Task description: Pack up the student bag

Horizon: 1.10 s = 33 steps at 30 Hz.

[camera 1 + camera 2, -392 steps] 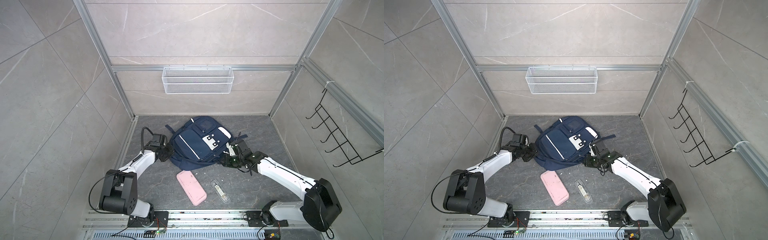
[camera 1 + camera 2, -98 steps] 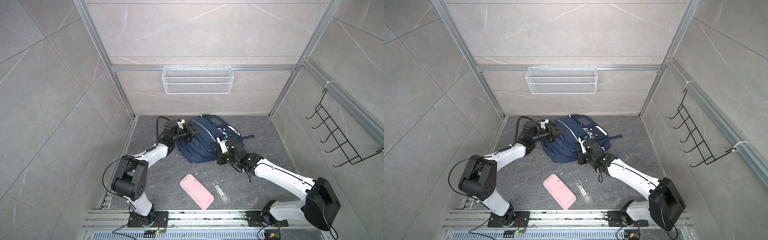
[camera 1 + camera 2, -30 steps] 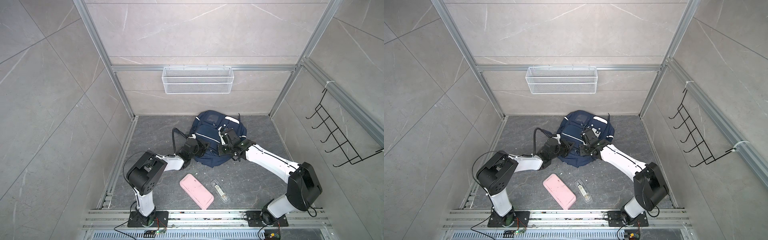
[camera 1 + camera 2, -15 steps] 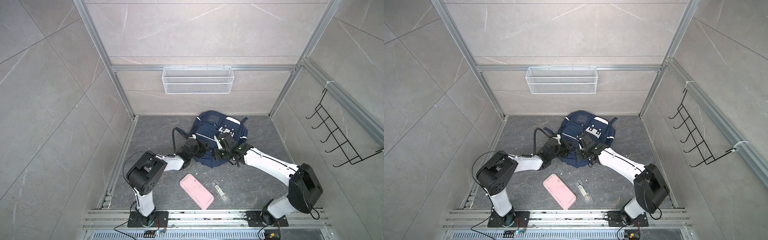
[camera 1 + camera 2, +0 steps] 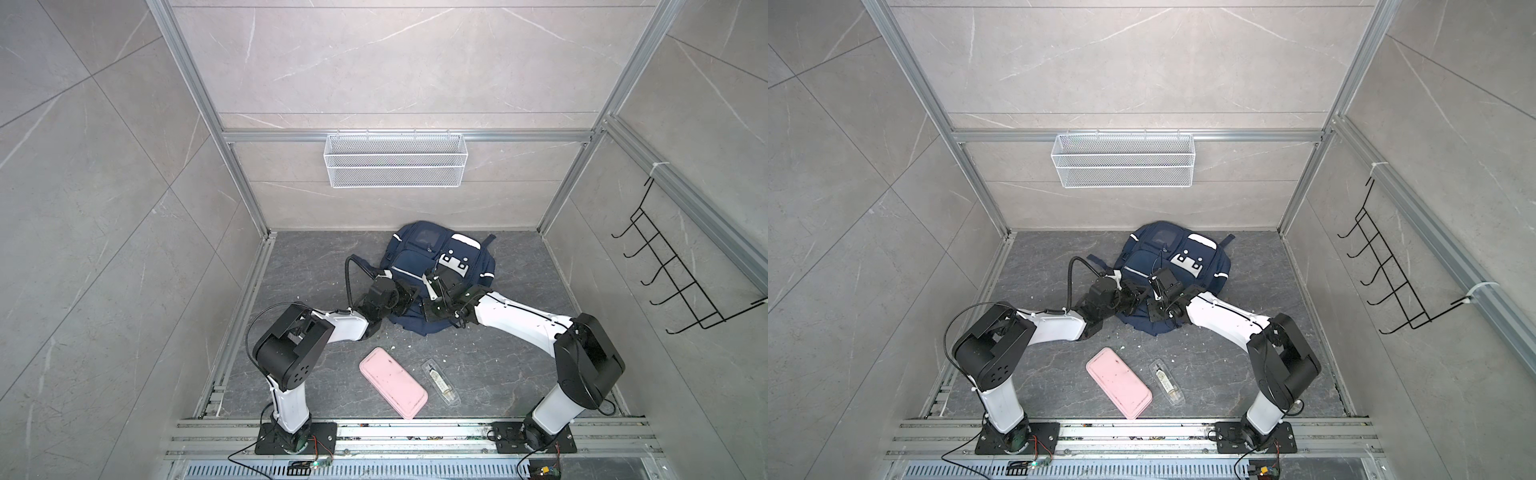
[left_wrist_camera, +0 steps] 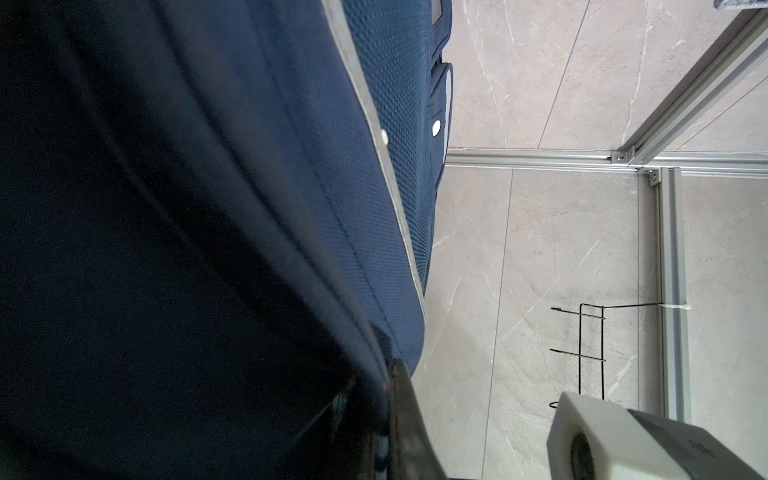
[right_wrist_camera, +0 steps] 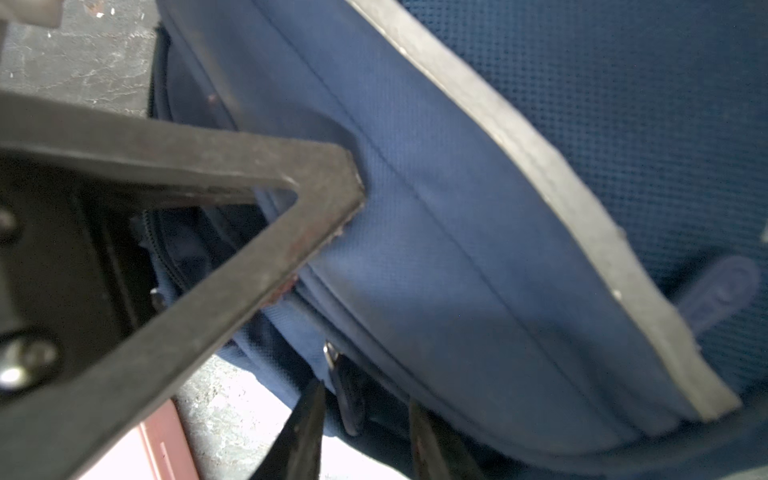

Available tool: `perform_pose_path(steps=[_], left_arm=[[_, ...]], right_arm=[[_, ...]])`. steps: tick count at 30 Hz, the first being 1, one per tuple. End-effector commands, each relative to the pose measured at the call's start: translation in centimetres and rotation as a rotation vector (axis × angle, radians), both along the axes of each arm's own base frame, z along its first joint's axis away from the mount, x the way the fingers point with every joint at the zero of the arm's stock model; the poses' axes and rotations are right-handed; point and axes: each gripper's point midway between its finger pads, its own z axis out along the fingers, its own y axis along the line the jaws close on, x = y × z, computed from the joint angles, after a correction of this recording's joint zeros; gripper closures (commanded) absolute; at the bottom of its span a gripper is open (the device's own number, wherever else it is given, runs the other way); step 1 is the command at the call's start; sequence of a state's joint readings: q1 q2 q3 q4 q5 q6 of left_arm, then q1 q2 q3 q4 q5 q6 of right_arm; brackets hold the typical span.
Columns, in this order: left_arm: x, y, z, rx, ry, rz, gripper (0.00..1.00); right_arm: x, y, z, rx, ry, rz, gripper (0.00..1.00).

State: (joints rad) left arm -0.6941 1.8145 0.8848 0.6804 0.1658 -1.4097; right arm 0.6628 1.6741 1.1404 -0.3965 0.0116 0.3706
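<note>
Grey floor (image 5: 311, 266) carries the student bag (image 5: 415, 266), pink case (image 5: 392, 382) nearby.

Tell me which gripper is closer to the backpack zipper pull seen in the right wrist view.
Right. The right gripper straddles the zipper pull with jaws apart; the left gripper presses the backpack fabric off to one side.

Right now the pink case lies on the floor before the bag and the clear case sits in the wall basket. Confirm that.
No: the clear case lies on the floor beside the pink case, in front of the student bag, not in the wire basket. Both top views show it.
</note>
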Motion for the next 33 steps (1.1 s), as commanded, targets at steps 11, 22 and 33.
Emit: perform_pose_path(steps=[11,22,33], left_arm=[[-0.1,-1.8,3.5,-0.071,-0.074,-0.057,0.98],[-0.1,-1.9,4.0,-0.075,-0.081,-0.057,0.98],[-0.1,-1.9,4.6,-0.07,-0.091,-0.062,0.97]], right_arm=[[-0.6,1.5,0.9,0.045,-0.015,0.007,0.78],[-0.2,1.2,0.4,-0.003,-0.028,-0.004,0.77],[0.8,2.0,-0.8,-0.004,-0.016,-0.017,0.9]])
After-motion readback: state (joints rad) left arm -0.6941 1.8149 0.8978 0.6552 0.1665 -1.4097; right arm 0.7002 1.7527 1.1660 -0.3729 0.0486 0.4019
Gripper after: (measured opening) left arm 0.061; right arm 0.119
